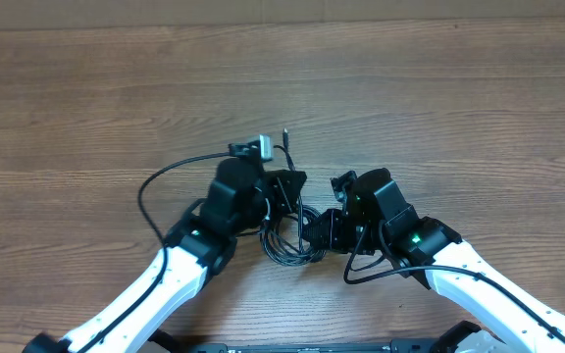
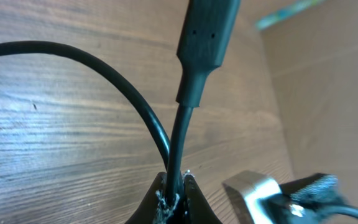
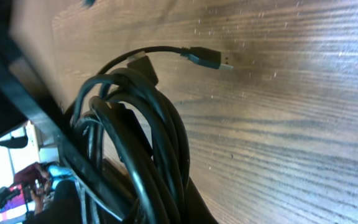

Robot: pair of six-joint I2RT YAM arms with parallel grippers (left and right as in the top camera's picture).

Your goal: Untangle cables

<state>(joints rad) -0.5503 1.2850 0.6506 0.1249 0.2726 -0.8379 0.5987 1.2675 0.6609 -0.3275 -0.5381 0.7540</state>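
I am working over a brown wood-grain table [image 1: 410,78], with both arms reaching in from the near edge and meeting around the middle. The thin black flexible cables [image 1: 288,247] are held up as a loose coil above the bare wood, between the two wrists, touching both.

The left gripper [image 2: 176,194] is pressing its fingers together on two black strands. One strand is rising straight out of the pinch into a moulded black plug sleeve [image 2: 207,31], and the other is curving away to the left. I judge this grip is meant to draw one end clear while the coil is being anchored on the other side.

The right gripper [image 1: 329,227] is sitting against the right side of the coil. Its own camera is filled by the stacked loops [image 3: 148,130], so I cannot tell whether its fingers are clamping them or only resting alongside.

A thicker black wire [image 1: 148,196] is looping off the left arm; that is rig wiring, not my target.

A small black plug with a silvery tip [image 3: 207,58] is sticking out of the coil, free and just above the wood.

No tray, box or bin is showing anywhere.
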